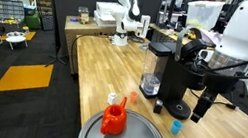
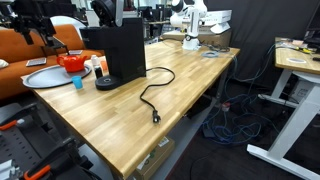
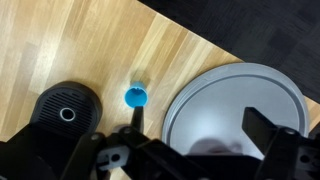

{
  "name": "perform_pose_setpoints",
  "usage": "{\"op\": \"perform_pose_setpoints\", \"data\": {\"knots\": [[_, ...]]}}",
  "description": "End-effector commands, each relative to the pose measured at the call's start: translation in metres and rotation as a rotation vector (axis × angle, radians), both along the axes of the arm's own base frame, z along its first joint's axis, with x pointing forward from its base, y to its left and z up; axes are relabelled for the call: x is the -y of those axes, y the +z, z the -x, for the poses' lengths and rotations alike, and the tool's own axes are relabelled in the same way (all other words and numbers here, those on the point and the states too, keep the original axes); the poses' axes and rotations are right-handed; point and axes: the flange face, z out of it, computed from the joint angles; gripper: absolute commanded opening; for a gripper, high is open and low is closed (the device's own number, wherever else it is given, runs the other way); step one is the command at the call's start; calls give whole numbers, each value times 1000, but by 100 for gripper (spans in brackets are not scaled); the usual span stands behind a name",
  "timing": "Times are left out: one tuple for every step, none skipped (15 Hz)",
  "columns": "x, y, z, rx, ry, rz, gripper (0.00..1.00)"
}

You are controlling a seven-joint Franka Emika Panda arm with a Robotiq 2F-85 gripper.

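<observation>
- Tabletop of pale wood is filling the wrist view, with the camera looking straight down on it.
- Leftmost, a black disc with a grilled centre is lying flat on the wood. In an exterior view it is sitting just in front of the coffee machine, probably because it belongs under the spout.
- Next along, the blue cup is standing upright on bare wood between the black disc and the gray tray, touching neither. It is also showing in both exterior views, near the table's edge. Standing alone like that, it is looking easy to reach from above.
- Rightmost, the gray tray is lying flat, and the part seen from the wrist is bare. In both exterior views a red jug is sitting on its far part, likely parked there so that drips are landing on the tray.
- Away from this cluster, the machine's cord is trailing loose across the wood, with its plug lying unconnected.
- Gripper is hanging above the gap between disc and tray. Its jaws are standing spread wide, gripping nothing and touching nothing. The blue cup is the nearest thing, just ahead of it.
</observation>
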Motion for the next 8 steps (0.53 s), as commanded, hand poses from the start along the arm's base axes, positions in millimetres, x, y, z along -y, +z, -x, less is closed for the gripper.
{"op": "perform_pose_setpoints", "data": {"knots": [[-4, 2, -12, -9, -17, -44, 100], [-5, 3, -14, -8, -20, -42, 100], [-6, 5, -14, -7, -20, -46, 100], [-6, 8, -14, -4, -21, -46, 100], [-6, 9, -14, -3, -24, -47, 100], [-5, 8, -10, 3, -20, -30, 100], [-5, 9, -11, 4, -20, -31, 100], [-5, 9, -11, 4, -20, -31, 100]]}}
